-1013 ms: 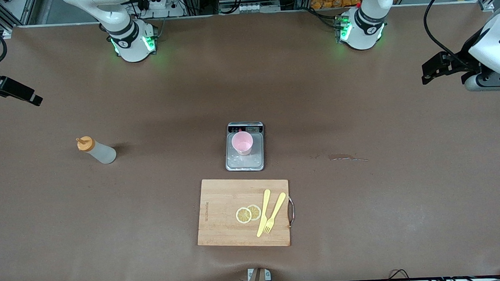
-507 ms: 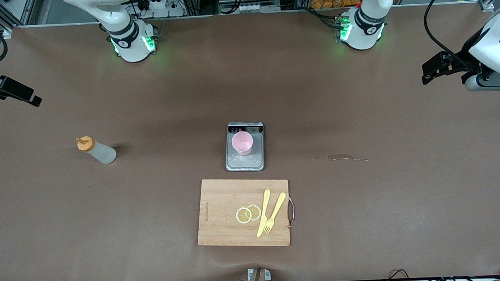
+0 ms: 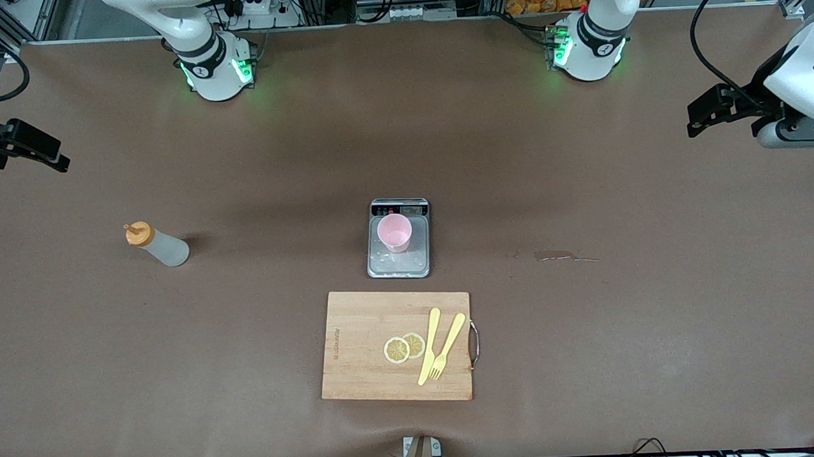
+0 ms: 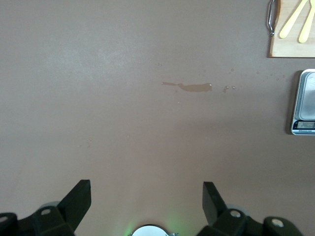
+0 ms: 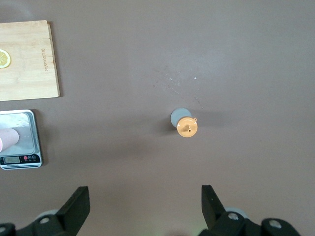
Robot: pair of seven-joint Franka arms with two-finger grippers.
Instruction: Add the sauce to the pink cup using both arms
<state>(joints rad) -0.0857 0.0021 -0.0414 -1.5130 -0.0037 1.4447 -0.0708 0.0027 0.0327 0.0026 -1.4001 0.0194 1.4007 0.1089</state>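
The sauce bottle (image 3: 158,244), whitish with an orange cap, stands upright on the brown table toward the right arm's end; the right wrist view sees it from above (image 5: 186,125). The pink cup (image 3: 395,232) stands on a grey scale (image 3: 399,263) at the table's middle, and only its edge (image 5: 6,138) shows in the right wrist view. My right gripper (image 3: 52,159) hangs open and empty over the table's edge at the right arm's end, its jaws wide apart (image 5: 145,196). My left gripper (image 3: 695,121) hangs open and empty over the left arm's end (image 4: 146,194).
A wooden cutting board (image 3: 357,347) lies nearer the front camera than the scale, carrying two lemon slices (image 3: 404,347), a yellow knife (image 3: 428,346) and a yellow fork (image 3: 446,347). A small wet spill lies on the table toward the left arm's end.
The right gripper has shifted slightly at the table's edge, with more of its body showing. The left arm, bottle and cup have not moved.
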